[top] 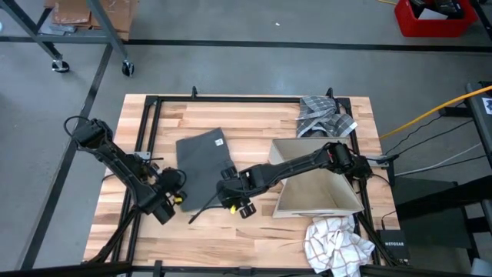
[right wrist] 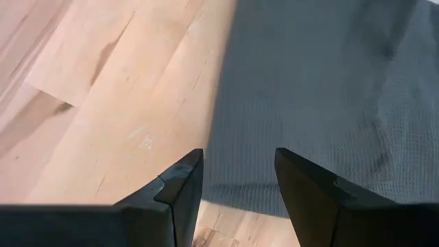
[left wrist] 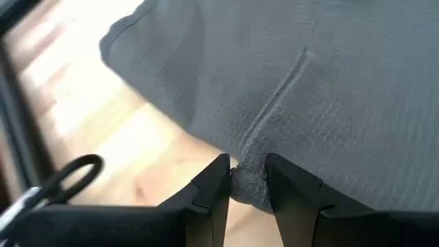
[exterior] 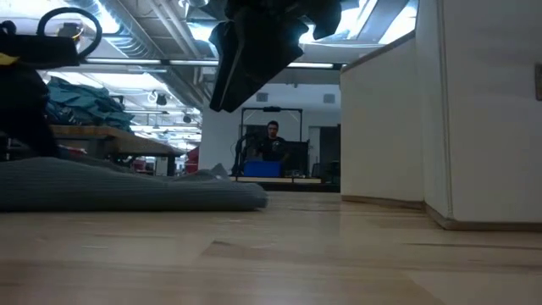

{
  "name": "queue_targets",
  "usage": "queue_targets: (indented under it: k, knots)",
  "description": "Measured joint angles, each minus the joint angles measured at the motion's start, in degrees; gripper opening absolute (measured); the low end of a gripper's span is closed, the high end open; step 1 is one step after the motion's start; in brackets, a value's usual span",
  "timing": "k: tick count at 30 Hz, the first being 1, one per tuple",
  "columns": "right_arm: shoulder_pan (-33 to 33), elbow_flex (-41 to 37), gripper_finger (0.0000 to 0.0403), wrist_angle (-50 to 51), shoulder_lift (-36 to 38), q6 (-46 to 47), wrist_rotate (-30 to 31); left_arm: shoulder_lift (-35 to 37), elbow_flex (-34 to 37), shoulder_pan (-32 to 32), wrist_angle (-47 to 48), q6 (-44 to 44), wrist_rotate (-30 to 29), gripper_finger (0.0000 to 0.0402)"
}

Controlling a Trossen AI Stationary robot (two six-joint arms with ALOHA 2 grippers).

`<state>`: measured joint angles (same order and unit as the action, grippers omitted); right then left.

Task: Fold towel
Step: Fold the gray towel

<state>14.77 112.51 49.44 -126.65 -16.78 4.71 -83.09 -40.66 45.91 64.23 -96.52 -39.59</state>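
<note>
Left gripper (left wrist: 247, 189) is pinched on the near edge of the gray towel (top: 204, 165), with a little bunch of cloth squeezed between its two fingers. The towel lies flat in the middle of the wooden table (top: 254, 231), a bit to the left. Right gripper (right wrist: 236, 175) hangs over the towel's near right corner with its fingers apart, and nothing is in it. So one edge is grabbed, and the other side is not grabbed yet. I think the folding is only just starting. The towel already looks like a neat shape, but I cannot tell if it is folded once. To the right stands a tan box (top: 315, 185). Other cloths lie near it, one striped (top: 323, 115) and one checked (top: 334, 242).
</note>
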Motion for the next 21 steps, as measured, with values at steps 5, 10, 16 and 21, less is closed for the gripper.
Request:
queue_targets:
  k: [5,10,16,21]
  knots:
    - [0.0,0.0,0.0186,0.1,0.0,-0.17,0.0,0.0,0.0,-1.39,3.62,-0.41,-0.03,0.0088]
    - [0.0,0.0,0.0186,0.12,0.0,-0.2,-0.02,0.0,0.0,-3.2,6.98,-0.95,-0.04,0.0092]
    - [-0.03,0.0,0.0186,0.14,0.0,-0.2,-0.03,0.0,0.0,-6.07,10.53,0.6,-0.04,0.0147]
    - [-0.04,0.02,0.0186,0.14,0.0,-0.22,0.03,0.0,0.0,-8.21,10.91,6.16,0.0,0.0199]
